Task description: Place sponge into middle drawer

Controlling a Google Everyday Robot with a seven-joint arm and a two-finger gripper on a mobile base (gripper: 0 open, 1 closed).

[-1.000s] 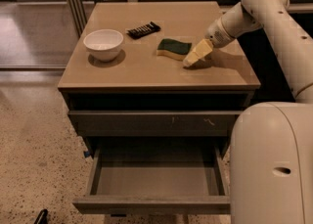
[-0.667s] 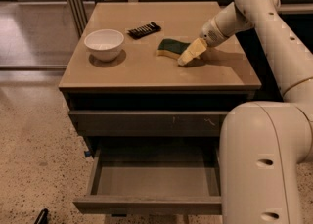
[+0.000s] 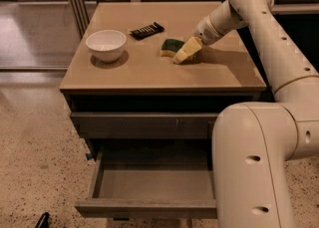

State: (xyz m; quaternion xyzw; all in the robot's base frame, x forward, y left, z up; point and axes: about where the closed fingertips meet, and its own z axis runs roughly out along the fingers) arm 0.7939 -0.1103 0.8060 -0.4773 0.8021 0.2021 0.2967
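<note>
Camera view, single frame. The sponge (image 3: 171, 47) lies on the tan cabinet top (image 3: 149, 72), right of centre, dark green face up with a strip of yellow foam showing along its near edge. The gripper (image 3: 186, 51) is low over the top at the sponge's right end, angled down and to the left from the wrist; its pale yellow tip is right against the sponge or just beside it (contact cannot be confirmed). Whether the gripper is spread or pressed together cannot be told. The arm (image 3: 264, 38) reaches in from the right side and fills the lower right of the view. The white bowl (image 3: 106, 45) stands upright on the left part of the top, well apart from the sponge. The black ribbed bar (image 3: 147, 30) lies behind the two, between them. Below the top, the upper drawer (image 3: 139, 125) is closed, with a pale scratch on its front. The middle drawer (image 3: 144, 207) beneath it is pulled out, its grey floor bare.
</note>
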